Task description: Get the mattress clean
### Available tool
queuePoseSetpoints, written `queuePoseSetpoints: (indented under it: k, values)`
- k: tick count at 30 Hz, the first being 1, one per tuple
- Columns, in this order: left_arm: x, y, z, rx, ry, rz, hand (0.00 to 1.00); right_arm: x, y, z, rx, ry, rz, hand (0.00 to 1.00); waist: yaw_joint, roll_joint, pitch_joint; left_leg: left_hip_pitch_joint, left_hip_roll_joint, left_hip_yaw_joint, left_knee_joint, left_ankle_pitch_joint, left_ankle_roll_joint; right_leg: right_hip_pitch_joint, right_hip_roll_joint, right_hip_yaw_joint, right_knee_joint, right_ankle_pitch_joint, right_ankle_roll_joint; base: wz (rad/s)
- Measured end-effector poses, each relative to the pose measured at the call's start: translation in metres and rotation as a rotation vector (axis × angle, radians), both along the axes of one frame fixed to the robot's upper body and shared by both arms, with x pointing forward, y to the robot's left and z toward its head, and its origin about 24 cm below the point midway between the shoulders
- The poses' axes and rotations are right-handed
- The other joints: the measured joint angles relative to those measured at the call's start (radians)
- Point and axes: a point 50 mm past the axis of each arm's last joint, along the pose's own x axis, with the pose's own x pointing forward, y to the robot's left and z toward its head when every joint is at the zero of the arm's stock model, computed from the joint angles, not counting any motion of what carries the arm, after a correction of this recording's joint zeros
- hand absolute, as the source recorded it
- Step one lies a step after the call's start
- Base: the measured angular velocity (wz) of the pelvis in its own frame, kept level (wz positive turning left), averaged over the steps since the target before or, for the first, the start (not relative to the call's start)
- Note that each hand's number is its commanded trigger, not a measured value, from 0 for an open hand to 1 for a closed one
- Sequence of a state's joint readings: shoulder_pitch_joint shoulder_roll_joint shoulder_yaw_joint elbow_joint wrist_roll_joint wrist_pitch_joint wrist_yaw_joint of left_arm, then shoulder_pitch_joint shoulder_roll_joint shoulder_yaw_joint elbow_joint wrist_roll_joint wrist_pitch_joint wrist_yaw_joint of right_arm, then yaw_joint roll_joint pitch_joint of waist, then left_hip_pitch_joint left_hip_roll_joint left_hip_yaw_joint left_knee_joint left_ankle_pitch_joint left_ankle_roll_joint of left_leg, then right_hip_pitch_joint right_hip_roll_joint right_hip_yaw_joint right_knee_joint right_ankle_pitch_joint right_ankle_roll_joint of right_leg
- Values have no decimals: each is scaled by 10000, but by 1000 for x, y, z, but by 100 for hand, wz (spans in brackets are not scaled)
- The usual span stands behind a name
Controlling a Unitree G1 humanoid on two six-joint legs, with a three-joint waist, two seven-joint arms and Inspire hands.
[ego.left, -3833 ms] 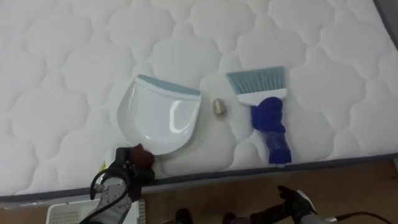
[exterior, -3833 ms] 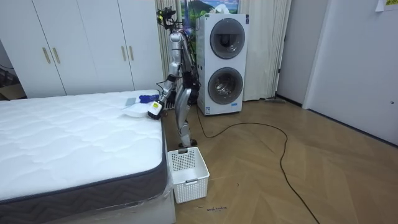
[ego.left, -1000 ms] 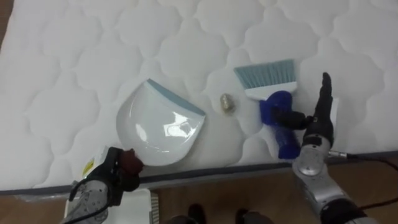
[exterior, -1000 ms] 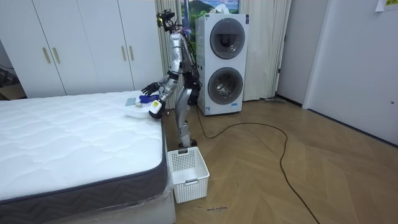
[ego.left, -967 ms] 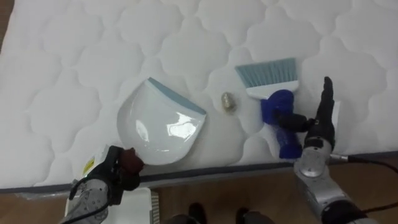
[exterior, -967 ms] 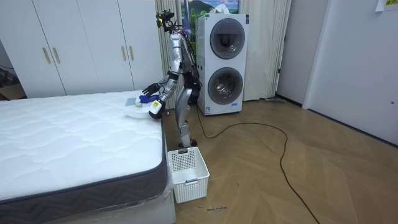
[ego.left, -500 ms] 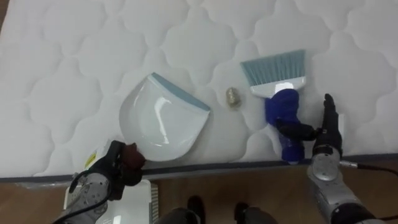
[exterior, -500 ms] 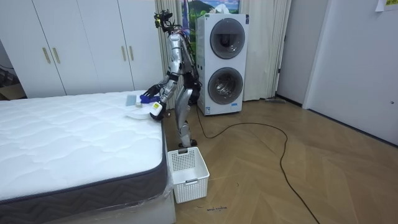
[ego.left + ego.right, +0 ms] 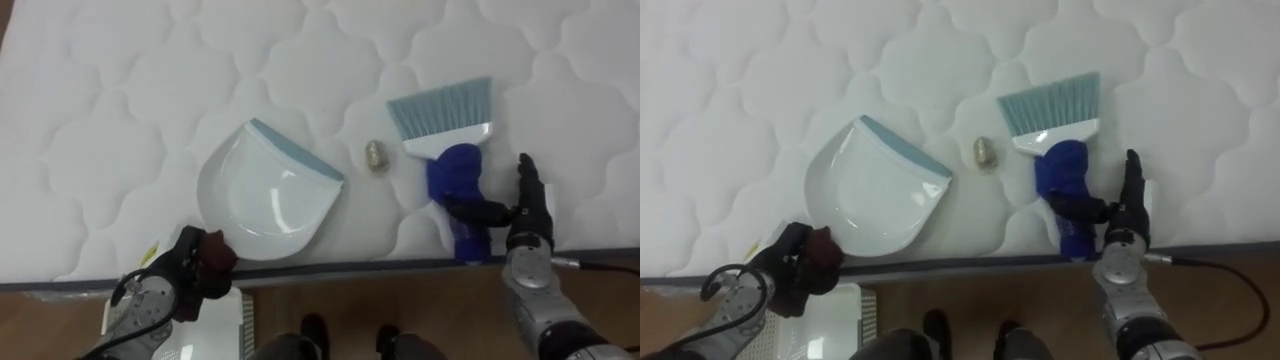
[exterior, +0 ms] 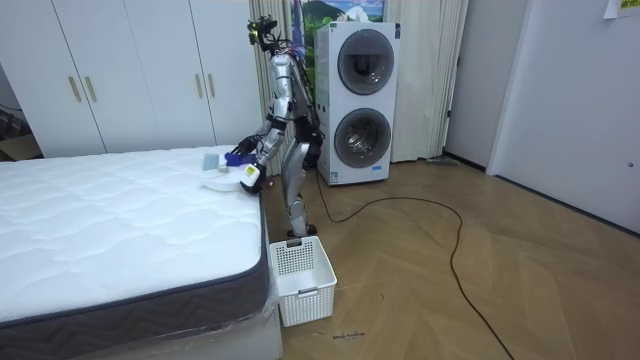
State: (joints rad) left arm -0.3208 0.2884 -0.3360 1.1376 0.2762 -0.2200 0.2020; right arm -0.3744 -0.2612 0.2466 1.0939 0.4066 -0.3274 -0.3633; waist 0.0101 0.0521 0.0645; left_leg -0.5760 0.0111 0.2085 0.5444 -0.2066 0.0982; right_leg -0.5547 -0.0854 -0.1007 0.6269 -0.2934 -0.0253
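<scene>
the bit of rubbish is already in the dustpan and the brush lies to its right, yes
Not quite. The bit of rubbish is not in the dustpan; it lies on the bare mattress between the pan and the brush. The left eye view shows this. The brush does lie to its right.

Head stereo pair: steep look down, close in, on the near edge of the mattress (image 9: 300, 60), with a strip of wood floor (image 9: 420, 295) along the bottom. Both eyes share the dustpan (image 9: 268, 205) and brush (image 9: 450, 150), which sit slightly further left in the right eye. Room view: well off, past the mattress foot, roughly level, facing along its side to the wardrobes (image 10: 130, 70) and stacked washers (image 10: 358, 100). Robot far, at the far corner. Overlap with the eyes: that corner, dustpan and brush small.
</scene>
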Motion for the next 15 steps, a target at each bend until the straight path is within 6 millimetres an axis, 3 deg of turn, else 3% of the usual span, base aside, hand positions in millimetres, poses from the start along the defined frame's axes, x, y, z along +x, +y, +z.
queuePoseSetpoints:
  k: [6, 15]
  values:
    - [0, -1, 0, 3, 16, -22, 100, 4, 3, 3, 1037, -387, -209, 0, -17, -30, -14, -2, 38, 27, 22, 1, 0, 12, 17, -52, -116, 106, 11, -3]
    - [-2, -7, -4, 99, 185, -298, 100, 10, 8, 11, 1238, -696, 7, 0, -60, -17, -21, 7, 140, 94, 39, 13, -23, -1, 133, 35, -179, 227, -9, -4]
